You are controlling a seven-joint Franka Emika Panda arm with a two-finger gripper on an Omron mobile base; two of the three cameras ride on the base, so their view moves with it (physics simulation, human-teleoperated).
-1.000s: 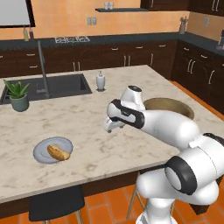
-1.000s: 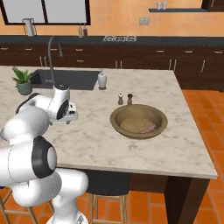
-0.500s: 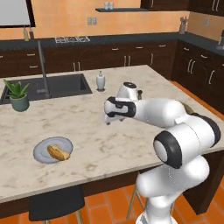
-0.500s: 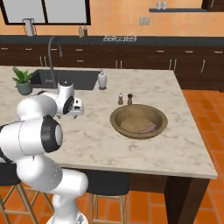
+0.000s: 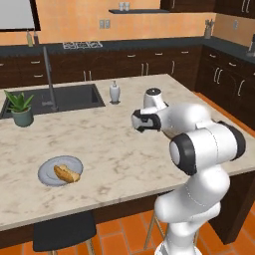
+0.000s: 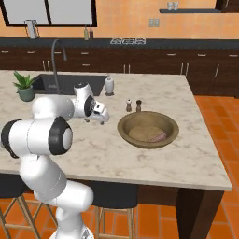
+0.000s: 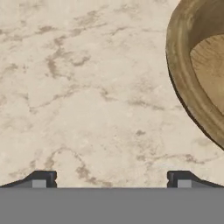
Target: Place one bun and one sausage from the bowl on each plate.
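The pale grey-blue plate (image 5: 50, 178) lies near the counter's front left with a golden-brown bun (image 5: 66, 174) on it. The wide wooden bowl (image 6: 123, 132) sits right of centre on the counter, and a pinkish sausage (image 6: 157, 137) lies inside it. My gripper (image 6: 103, 117) hovers over bare marble just left of the bowl, open and empty. In the left base view the gripper (image 5: 137, 122) is far right of the plate. The hand view looks down on marble, with the bowl's rim (image 7: 187, 74) at the right and the gripper (image 7: 111, 180) spread wide.
Two small shakers (image 6: 133, 106) stand just behind the bowl. A soap dispenser (image 6: 108, 85) sits by the sink (image 6: 70, 83), whose tall faucet (image 6: 56, 51) rises from its near edge. A potted plant (image 6: 25, 87) is at the far left.
The arm has swung right across the counter, carrying the open gripper from mid-counter to just beside the bowl. Plate, bun and bowl have not moved.
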